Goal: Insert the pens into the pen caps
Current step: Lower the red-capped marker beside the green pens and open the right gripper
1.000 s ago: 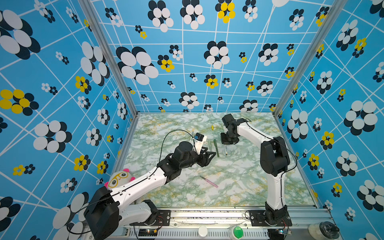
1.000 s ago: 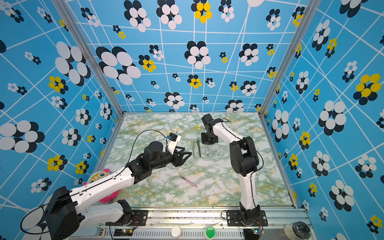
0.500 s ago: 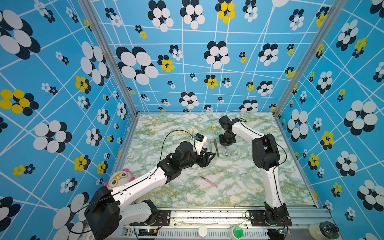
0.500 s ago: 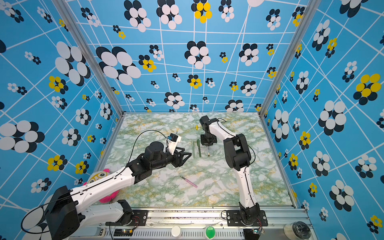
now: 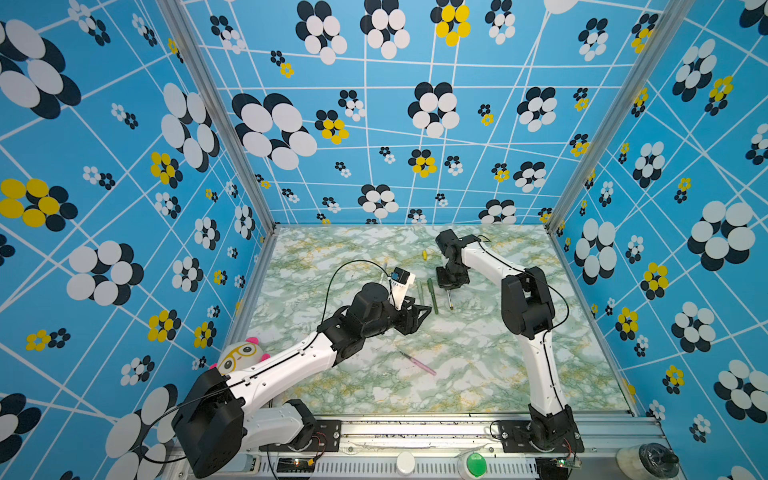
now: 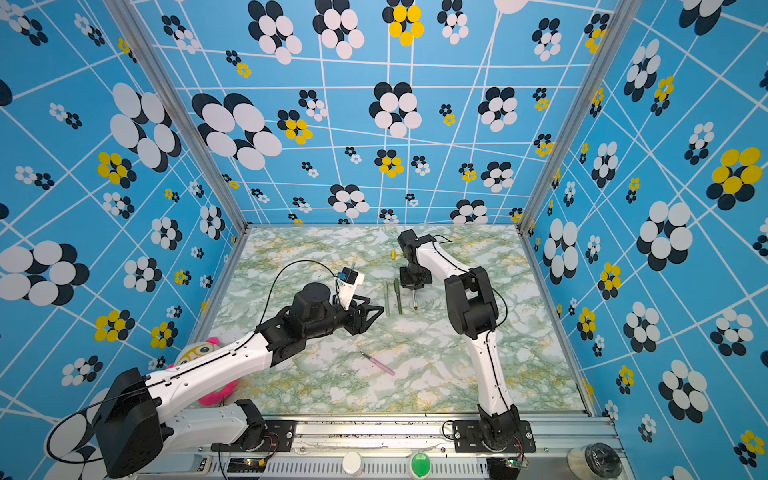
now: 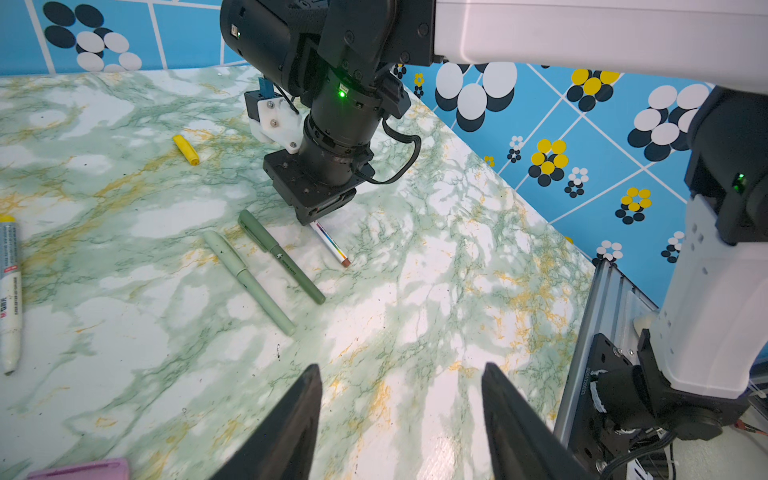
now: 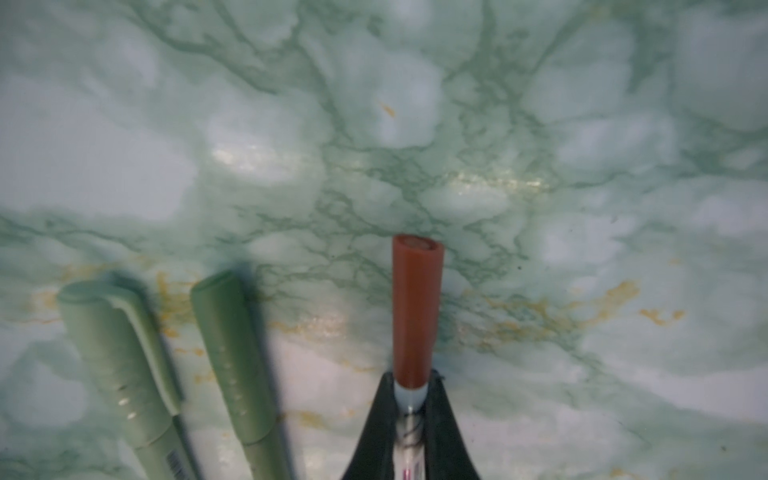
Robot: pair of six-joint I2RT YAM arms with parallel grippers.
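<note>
2 arms: left arm (image 5: pixel 286 365), right arm (image 5: pixel 540 365). White link shells, black joint housings, black base plates (image 5: pixel 513 438). Thin black cable (image 5: pixel 361 261) loops above left wrist. Right wrist: green LED (image 7: pixel 342 94) lit, white camera bracket (image 7: pixel 276 122) with 3 screws, blue connector (image 7: pixel 266 87). Left tool (image 7: pixel 401 370): 2 black fingers (image 7: pixel 291 428), tapering to points.

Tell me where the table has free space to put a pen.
Free: the near right part of the table, between the pink pen and the right arm's base; the far left corner. Crowded: the middle, where the pale green pen and dark green pen lie beside the right tool, shut on the brown pen.
</note>
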